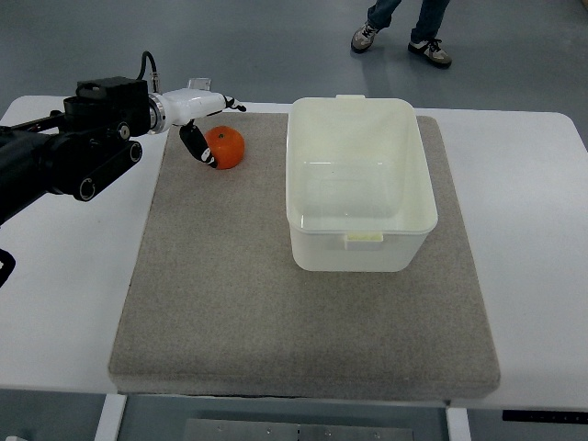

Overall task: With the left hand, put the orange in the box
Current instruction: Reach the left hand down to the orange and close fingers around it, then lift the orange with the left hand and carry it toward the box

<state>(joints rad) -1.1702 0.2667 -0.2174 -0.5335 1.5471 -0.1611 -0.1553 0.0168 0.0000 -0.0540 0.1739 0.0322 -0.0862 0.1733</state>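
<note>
Black arm links enter from the left edge, cut off there so the shoulder end is out of sight, and lead to the white left hand (197, 119) near the far left corner of the grey felt mat (230, 294). The hand sits against the orange (226, 147): one dark-tipped finger curls down its left side and another reaches over its top, but whether they actually clamp the fruit or only touch it is hard to make out from above. The orange rests on the mat, well left of the white plastic box (360, 184), which stands open and empty-looking, its translucent bottom blurring the mat beneath. At the top edge a person's shoes (401, 39) show, the legs cut off.
</note>
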